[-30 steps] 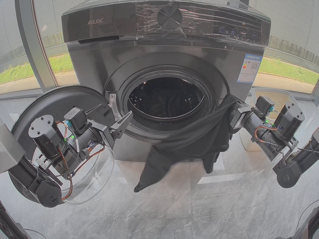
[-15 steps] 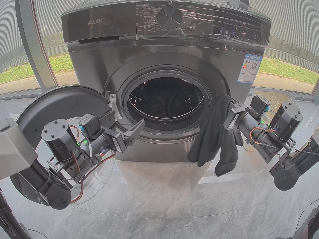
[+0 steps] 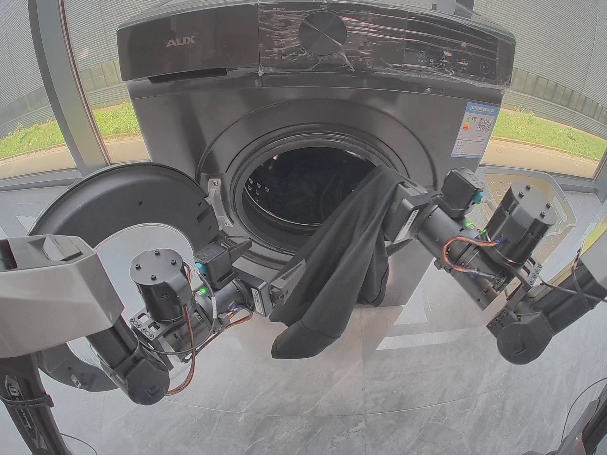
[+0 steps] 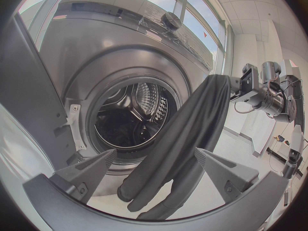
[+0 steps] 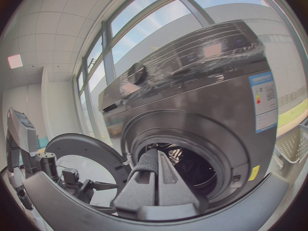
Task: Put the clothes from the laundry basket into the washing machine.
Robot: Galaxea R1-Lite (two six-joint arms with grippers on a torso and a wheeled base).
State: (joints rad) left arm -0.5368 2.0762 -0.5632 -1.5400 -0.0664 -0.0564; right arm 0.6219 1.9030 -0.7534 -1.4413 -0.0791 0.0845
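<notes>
The grey washing machine (image 3: 190,115) stands with its round door (image 3: 120,200) swung open to the left. Dark clothes lie inside the drum (image 3: 303,184). My right gripper (image 3: 397,192) is at the right rim of the opening, shut on a black garment (image 3: 341,254) that hangs down to just above the floor. The right wrist view has the shut fingers (image 5: 170,177) pinching the cloth (image 5: 147,161). My left gripper (image 3: 284,285) is low in front of the machine, open, against the hanging garment (image 4: 192,122). Its fingers (image 4: 96,164) stand wide apart on either side of the cloth.
A pale laundry basket (image 3: 551,188) stands right of the machine, behind my right arm, and is seen again as the basket (image 5: 293,146). Grey marble floor (image 3: 316,399) spreads in front. Large windows rise behind the machine.
My right gripper has carried the black garment left, from beside the machine to the drum's right rim. My left arm has moved right and lower, up against the hanging cloth.
</notes>
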